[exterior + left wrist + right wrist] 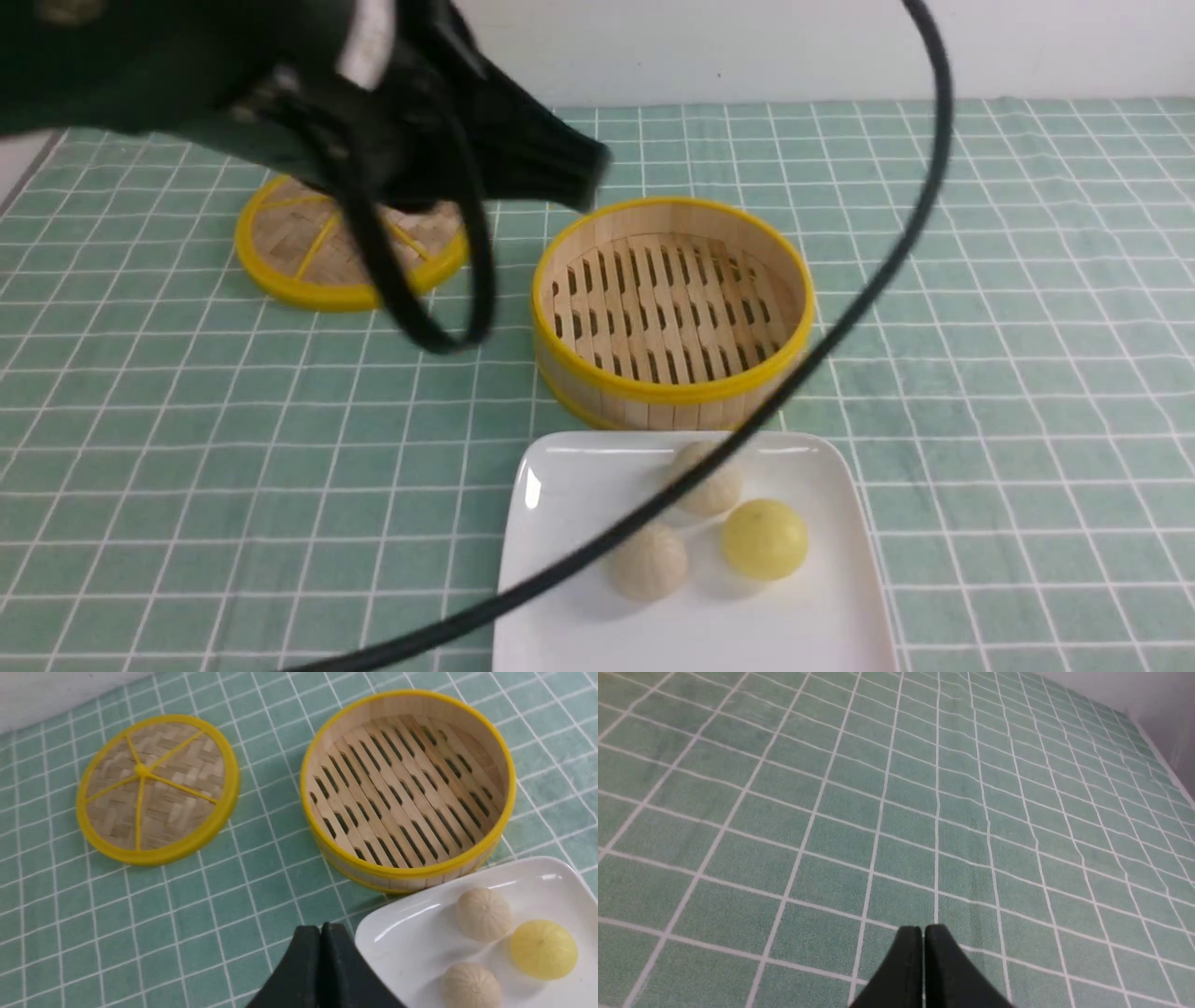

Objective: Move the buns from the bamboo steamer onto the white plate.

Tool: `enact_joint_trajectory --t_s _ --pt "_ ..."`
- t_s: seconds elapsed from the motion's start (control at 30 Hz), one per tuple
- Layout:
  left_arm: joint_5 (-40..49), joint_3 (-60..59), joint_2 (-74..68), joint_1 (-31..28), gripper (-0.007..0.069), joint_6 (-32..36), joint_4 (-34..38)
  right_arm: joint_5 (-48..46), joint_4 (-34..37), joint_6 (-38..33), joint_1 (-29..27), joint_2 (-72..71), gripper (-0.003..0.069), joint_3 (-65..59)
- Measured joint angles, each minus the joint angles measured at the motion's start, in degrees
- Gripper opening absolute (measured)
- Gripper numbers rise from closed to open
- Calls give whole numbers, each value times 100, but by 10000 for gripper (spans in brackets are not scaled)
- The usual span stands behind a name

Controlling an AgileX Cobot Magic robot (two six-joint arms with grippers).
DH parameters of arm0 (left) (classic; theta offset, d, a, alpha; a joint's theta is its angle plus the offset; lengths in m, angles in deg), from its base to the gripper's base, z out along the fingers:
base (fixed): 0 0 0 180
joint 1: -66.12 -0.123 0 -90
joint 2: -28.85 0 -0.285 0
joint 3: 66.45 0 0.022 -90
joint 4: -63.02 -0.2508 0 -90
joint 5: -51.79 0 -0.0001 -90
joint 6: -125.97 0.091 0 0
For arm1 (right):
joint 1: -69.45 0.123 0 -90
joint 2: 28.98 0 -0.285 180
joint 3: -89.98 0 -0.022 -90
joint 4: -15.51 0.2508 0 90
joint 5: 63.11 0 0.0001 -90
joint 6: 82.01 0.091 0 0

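Black arm (280, 84), looping black cables (878, 280)

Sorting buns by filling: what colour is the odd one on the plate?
Yellow, beside two cream ones; clearest in the left wrist view.

My three buns sit on the white plate (560, 523): two cream-white pleated buns (709, 485) (649, 562) and one pleated yellow bun (765, 539), close together, all upright. The plate is glossy, square with rounded corners, nearest me. Just beyond it stands the bamboo steamer (672, 308), round, yellow-rimmed, its slatted floor bare.
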Motion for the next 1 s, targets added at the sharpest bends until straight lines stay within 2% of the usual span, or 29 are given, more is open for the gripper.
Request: enact_joint_trajectory --t_s 0.27,0.5,0.63,0.83,1.0 --pt "231 0 959 0 12 0 -137 4 -2 0 540 0 44 -7" --pt "231 -323 1505 0 14 0 -159 4 -7 0 540 0 50 -7" --pt "231 -907 1902 0 17 -22 -103 4 -7 0 540 0 57 -7" --pt "231 -1730 2288 0 20 -547 -69 13 40 18 540 0 65 -7" --pt "231 -2166 2401 0 22 -796 -92 163 325 512 540 0 72 -24"
